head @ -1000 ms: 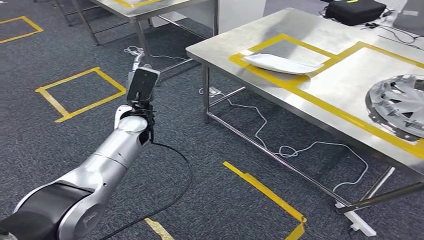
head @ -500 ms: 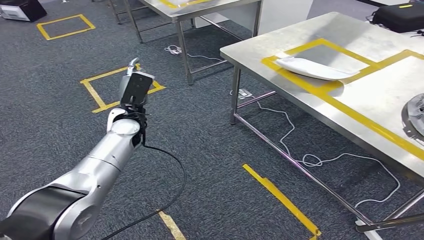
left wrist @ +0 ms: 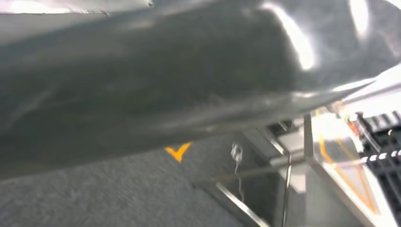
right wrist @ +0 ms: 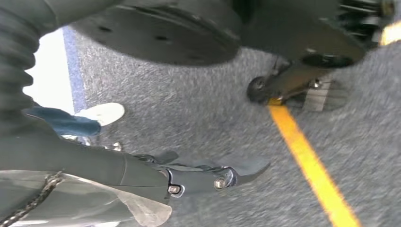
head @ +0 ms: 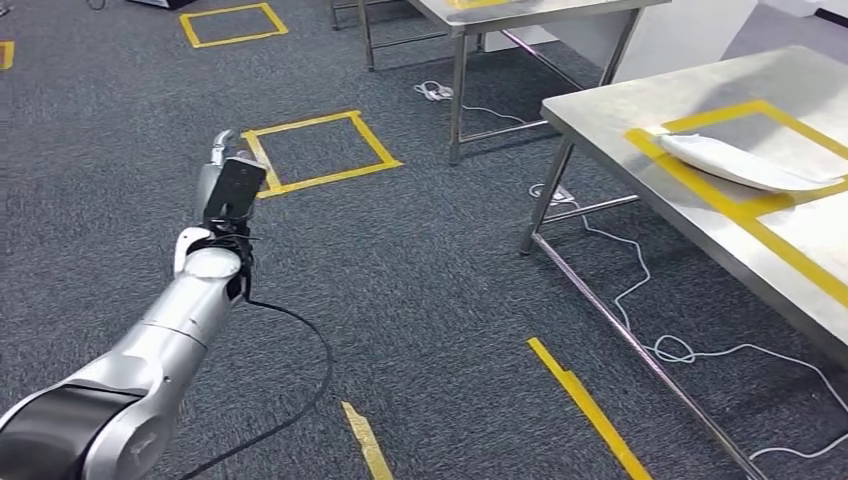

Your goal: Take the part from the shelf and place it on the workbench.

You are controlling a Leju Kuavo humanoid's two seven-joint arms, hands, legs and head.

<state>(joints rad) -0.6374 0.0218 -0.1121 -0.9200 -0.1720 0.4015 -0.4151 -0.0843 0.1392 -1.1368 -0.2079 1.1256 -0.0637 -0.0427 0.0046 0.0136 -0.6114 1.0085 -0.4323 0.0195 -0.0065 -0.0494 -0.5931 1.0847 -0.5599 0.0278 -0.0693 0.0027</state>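
A white curved part (head: 740, 162) lies inside a yellow tape box on the steel workbench (head: 640, 100) at the right. My left arm reaches forward over the carpet, well left of the bench. My left hand (head: 228, 180) shows from behind, with one finger curving up past the wrist camera; I cannot tell how the fingers stand. A dark glossy blurred surface (left wrist: 165, 80) takes up most of the left wrist view. My right hand (right wrist: 203, 177) hangs over the carpet with dark fingers stretched out and nothing between them; clear film (right wrist: 94, 203) lies beside it.
A second steel table (head: 520, 12) stands at the back. Yellow tape squares (head: 320, 150) and strips (head: 590, 410) mark the grey carpet. White cables (head: 650, 290) trail under the workbench. A person's shoe (right wrist: 101, 113) stands close to my right side.
The whole scene has slid right: the camera has turned left, away from the workbench. The silver wheel cover has left the picture. My left arm keeps its outstretched pose.
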